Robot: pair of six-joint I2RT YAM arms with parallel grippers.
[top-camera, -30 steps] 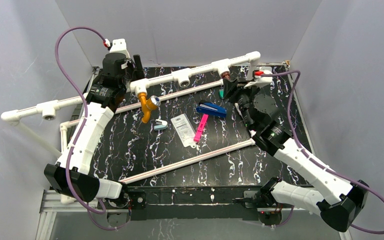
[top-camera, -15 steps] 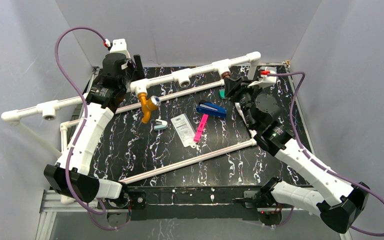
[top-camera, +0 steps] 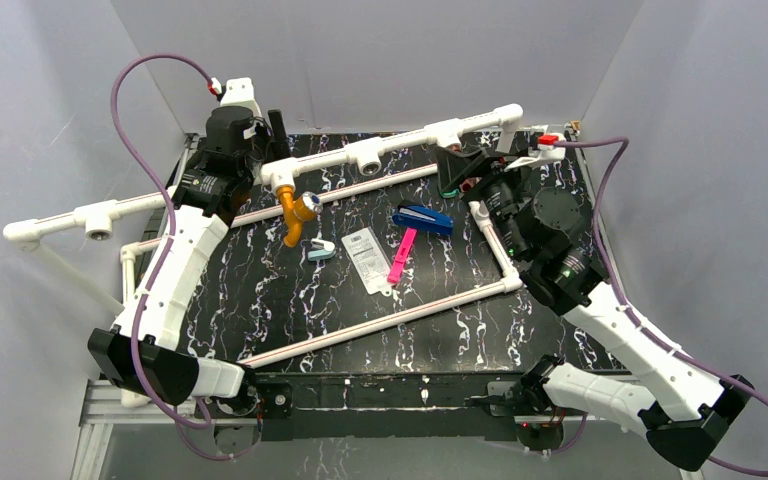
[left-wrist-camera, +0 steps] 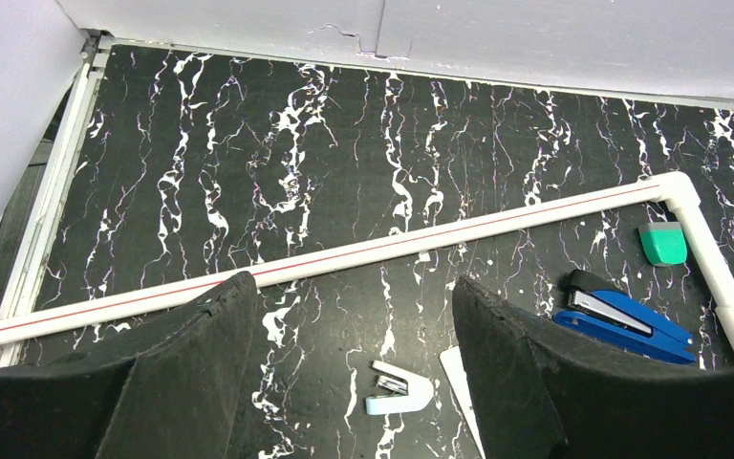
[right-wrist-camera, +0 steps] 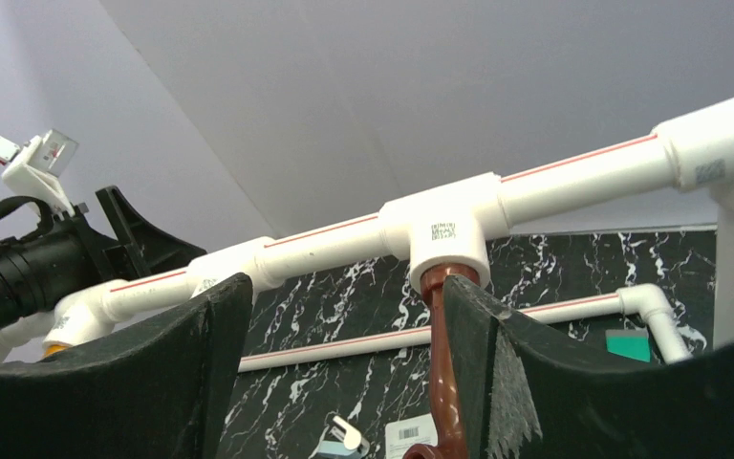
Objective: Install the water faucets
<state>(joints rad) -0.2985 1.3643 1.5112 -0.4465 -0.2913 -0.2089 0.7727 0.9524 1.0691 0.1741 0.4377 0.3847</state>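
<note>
The orange faucet with its silvery knob hangs from a white tee on the raised pipe. The dark brown faucet hangs from another tee further right; in the top view my right gripper mostly hides it. My right gripper is open around the brown faucet, which stands close against the right finger. In the top view it sits under that tee. My left gripper is open and empty, held behind the pipe near the orange faucet's tee.
On the black marbled table lie a blue stapler, a pink clip, a white packet, a pale blue staple remover and a green eraser. A low white pipe frame crosses the table. Grey walls close in behind.
My right wrist has swung to the right and back, so the gripper now reaches leftward at the brown faucet. The left arm has not moved.
</note>
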